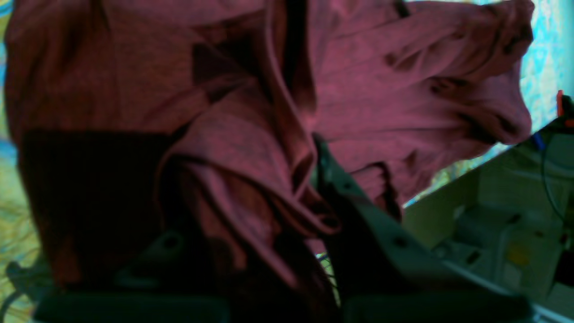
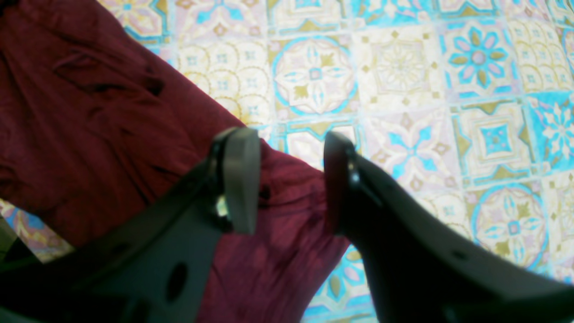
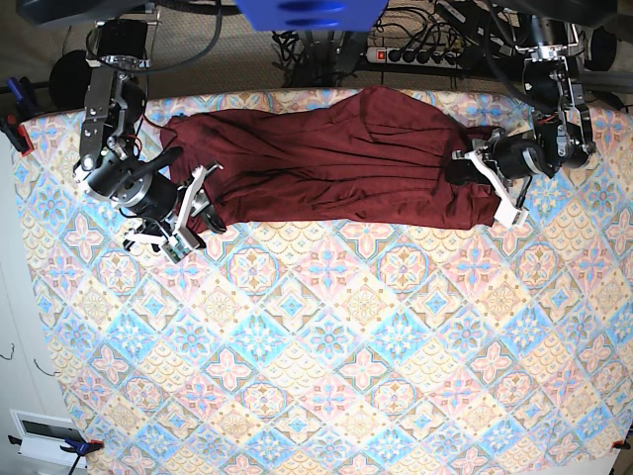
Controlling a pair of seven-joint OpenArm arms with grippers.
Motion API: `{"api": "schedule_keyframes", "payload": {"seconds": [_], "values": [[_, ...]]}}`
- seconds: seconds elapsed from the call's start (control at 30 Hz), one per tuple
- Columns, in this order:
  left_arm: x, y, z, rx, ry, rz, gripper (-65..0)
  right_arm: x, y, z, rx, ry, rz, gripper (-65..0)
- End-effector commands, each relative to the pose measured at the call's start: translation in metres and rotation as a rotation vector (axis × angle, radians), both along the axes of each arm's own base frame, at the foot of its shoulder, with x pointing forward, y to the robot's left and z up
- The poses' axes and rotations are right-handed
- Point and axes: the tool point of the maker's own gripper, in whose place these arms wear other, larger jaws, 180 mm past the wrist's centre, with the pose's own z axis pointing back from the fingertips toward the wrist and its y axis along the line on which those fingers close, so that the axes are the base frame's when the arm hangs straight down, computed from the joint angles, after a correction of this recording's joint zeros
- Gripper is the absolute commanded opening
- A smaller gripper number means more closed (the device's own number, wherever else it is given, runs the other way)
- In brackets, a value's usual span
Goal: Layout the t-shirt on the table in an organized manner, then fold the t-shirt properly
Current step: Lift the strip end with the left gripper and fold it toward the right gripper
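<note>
A: Where do we see the t-shirt (image 3: 336,158)?

B: We see it stretched between our two end effectors, lying along the far part of the tabletop (image 3: 326,346), rumpled in long folds. One end reaches our right end effector (image 3: 193,213), the other our left end effector (image 3: 485,173).

A: And what is our left end effector doing?

B: In the left wrist view we see its jaws closed on a bunch of the maroon cloth (image 1: 251,148), which is gathered into a thick fold between the fingers (image 1: 358,211) and spreads away beyond them. So it is gripping the t-shirt.

A: And our right one?

B: Our right end effector (image 2: 287,179) stands with its jaws well apart. In the right wrist view we see the edge of the shirt (image 2: 112,134) lying between and beneath the two pads (image 2: 242,179), with the patterned tabletop (image 2: 426,89) beyond the tips. The cloth lies flat there; we cannot tell whether the pads touch it, and they are not pinching it.
</note>
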Motion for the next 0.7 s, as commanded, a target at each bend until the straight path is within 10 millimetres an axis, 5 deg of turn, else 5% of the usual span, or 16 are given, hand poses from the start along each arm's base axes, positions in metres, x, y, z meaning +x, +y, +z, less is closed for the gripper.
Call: {"api": "schedule_keyframes", "payload": {"seconds": [0.0,0.4,0.57,0.67], "values": [[0.008,-0.002,0.010,-0.014,-0.041,0.003,-65.0,0.007,0.001,0.015,0.012,-0.054,0.008,-42.2],[0.018,-0.064,-0.003,-0.015,-0.040,-0.105,-65.0,0.007,0.001,0.015,0.012,-0.055,0.009,-42.2],[0.017,-0.071,-0.005,-0.012,-0.034,-0.126,-65.0,0.007,0.001,0.015,0.011,-0.055,0.009,-42.2],[0.018,-0.070,-0.004,-0.016,-0.029,-0.108,-53.7,0.007,0.001,0.015,0.011,-0.055,0.009,-42.2]]}}
